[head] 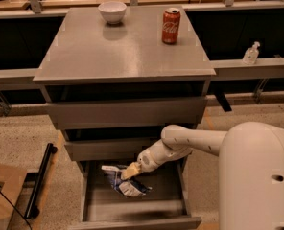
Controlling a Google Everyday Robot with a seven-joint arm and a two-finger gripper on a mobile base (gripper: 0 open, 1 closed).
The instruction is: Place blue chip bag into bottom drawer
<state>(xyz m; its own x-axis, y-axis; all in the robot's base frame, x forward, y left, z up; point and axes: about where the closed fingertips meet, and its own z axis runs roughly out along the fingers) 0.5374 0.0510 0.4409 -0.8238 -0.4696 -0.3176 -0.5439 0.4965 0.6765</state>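
Blue chip bag (pixel 126 182) is hanging low inside the pulled-out bottom drawer (pixel 137 222); we are pinching its top with our gripper (pixel 130 171), reaching in beneath the middle drawer (pixel 108 148).

Your one readable marking: white Coca-Cola script on the red soda can (pixel 171 26), far right of the counter (pixel 108 56). Lettering on the blue chip bag (pixel 127 183): illegible. The gripper (pixel 131 170) is at the bag, over the bottom drawer (pixel 132 206).

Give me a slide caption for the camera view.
Gripper grips the blue chip bag inside the open bottom drawer; soda can on cabinet.
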